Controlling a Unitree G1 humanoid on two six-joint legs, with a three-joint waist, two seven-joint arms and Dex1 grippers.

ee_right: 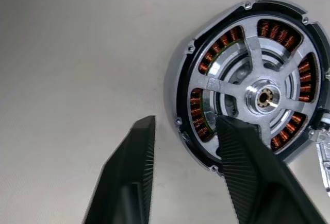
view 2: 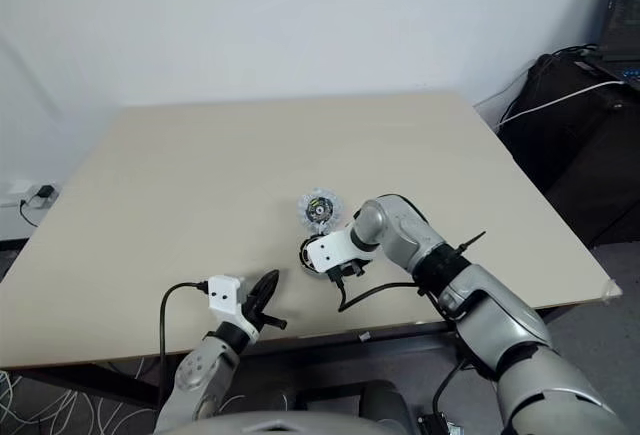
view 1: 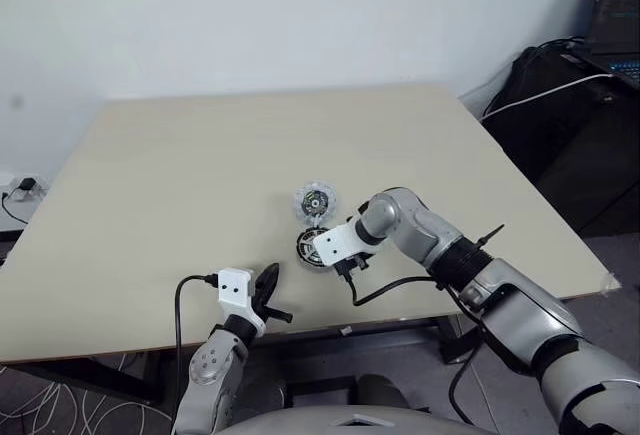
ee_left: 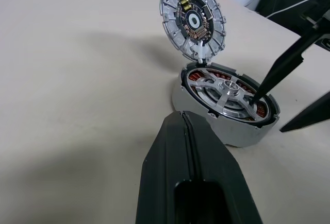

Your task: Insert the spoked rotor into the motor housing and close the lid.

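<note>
Silver spoked rotor (ee_right: 258, 98) already sits inside the motor housing (ee_left: 206, 118); right gripper (ee_right: 185, 136) straddles its rim, half-closed, gripping nothing definite; lid (ee_left: 193, 20) behind needs closing.

Brushed silver metal gleams on the spoked rotor (ee_right: 268, 98) above glossy copper windings in the satin-grey motor housing (ee_left: 206, 118). The lid (ee_left: 193, 19) shows ribbed pale metal. Matt black ridged fingers (ee_right: 242, 167); smooth beige table (view 1: 180, 175).
</note>
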